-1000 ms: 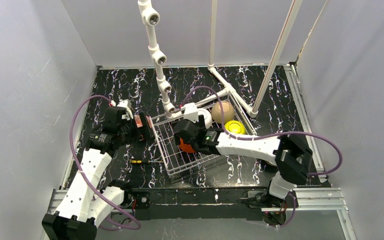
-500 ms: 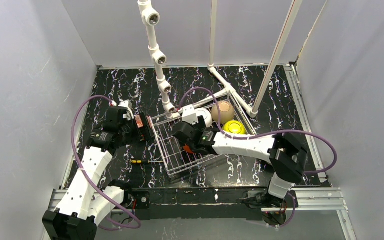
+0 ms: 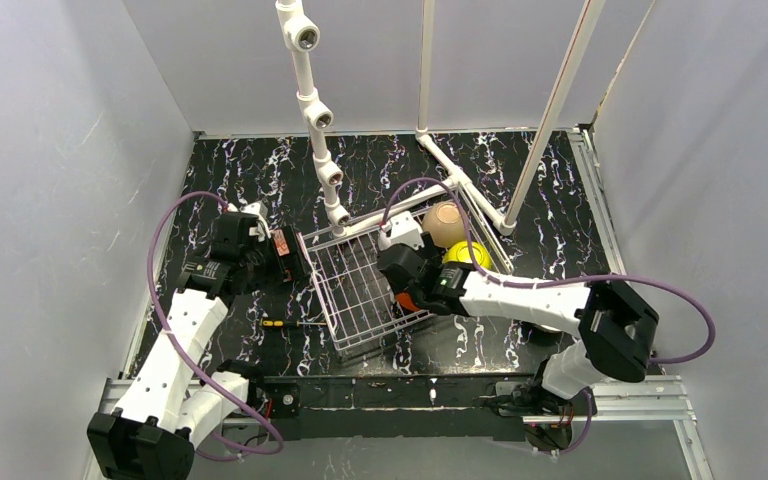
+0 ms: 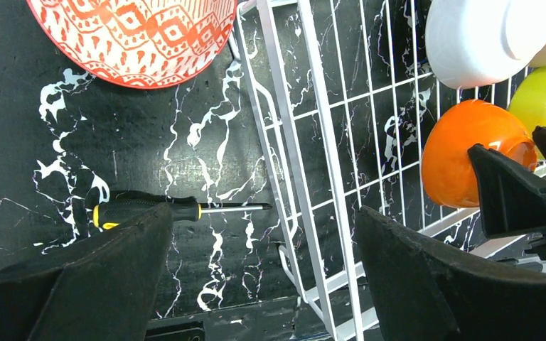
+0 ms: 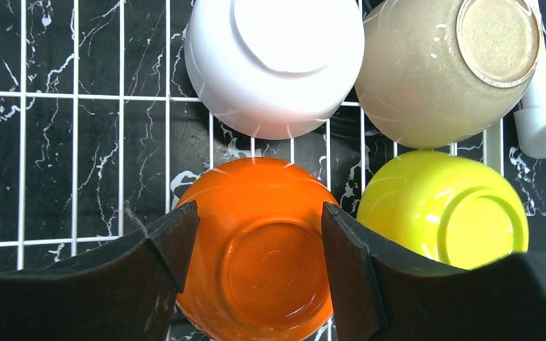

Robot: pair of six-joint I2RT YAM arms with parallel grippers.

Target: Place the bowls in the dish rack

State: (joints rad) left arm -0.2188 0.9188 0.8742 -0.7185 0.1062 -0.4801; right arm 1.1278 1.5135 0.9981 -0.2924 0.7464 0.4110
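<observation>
The white wire dish rack (image 3: 345,290) lies mid-table. In it, upside down, sit a white bowl (image 5: 274,64), a tan bowl (image 5: 434,71) and a yellow-green bowl (image 5: 441,213). My right gripper (image 5: 257,213) is shut on the upside-down orange bowl (image 5: 256,270), with one finger on each side, next to the yellow-green bowl at the rack's right end (image 3: 406,302). A red-and-white patterned bowl (image 4: 131,35) sits on the table outside the rack's left side. My left gripper (image 4: 263,217) is open and empty above the rack's left rim. A second tan bowl is out of view.
A black-and-yellow screwdriver (image 4: 156,211) lies on the table left of the rack. A white pipe frame (image 3: 315,110) rises behind the rack, and its base pipe runs along the rack's far right. Grey walls enclose the table.
My right gripper has moved right across the rack with the orange bowl, ending beside the yellow-green bowl. The left arm has hardly moved.
</observation>
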